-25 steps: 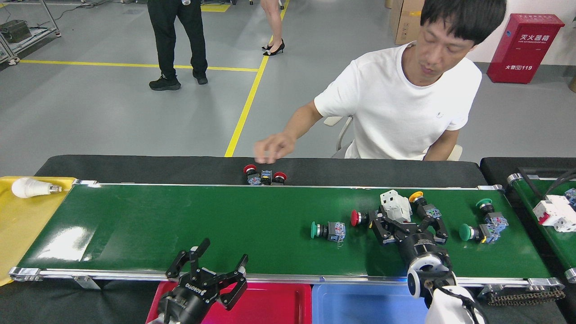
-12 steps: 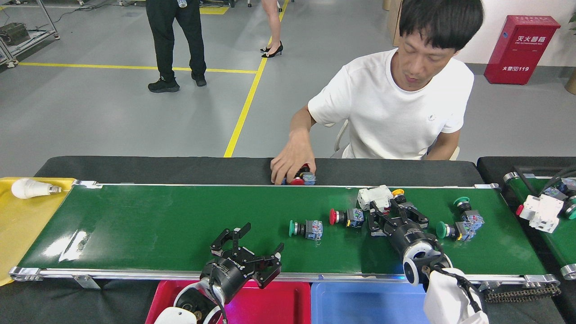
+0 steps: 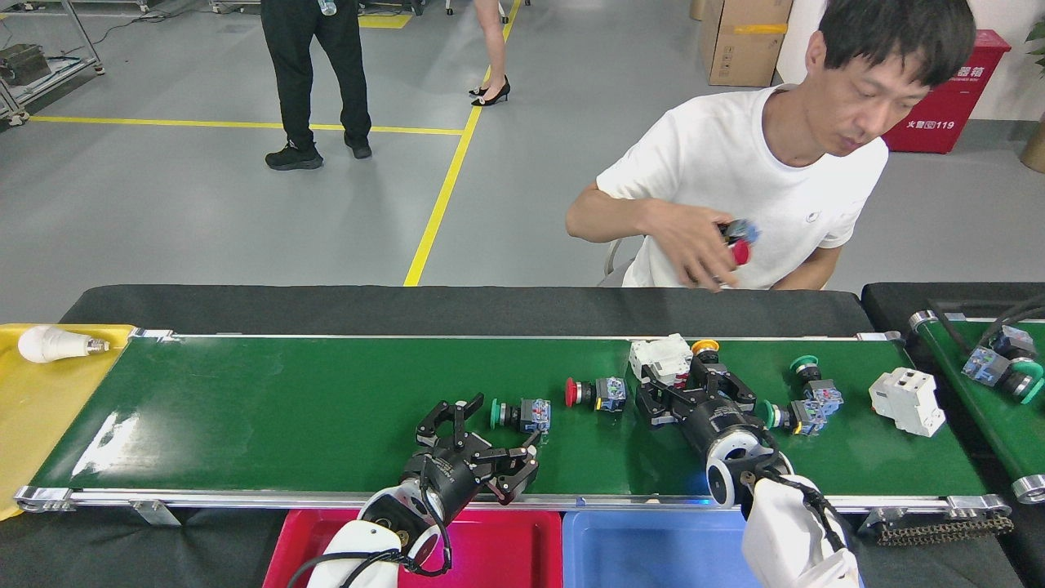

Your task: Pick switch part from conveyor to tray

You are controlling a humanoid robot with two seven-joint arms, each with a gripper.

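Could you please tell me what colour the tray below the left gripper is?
Red: the tray below the left gripper, clearest in the head view.

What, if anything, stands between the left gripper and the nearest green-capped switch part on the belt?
Nothing visible. The left gripper hangs open just short of the green-capped push-button switch part, with only bare glossy dark-green conveyor belt between them.

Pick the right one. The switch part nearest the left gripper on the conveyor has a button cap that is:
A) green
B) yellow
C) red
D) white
A. The switch part lying just beyond the left gripper on the conveyor has a green cap at its left end; the red-capped one lies farther to the right.
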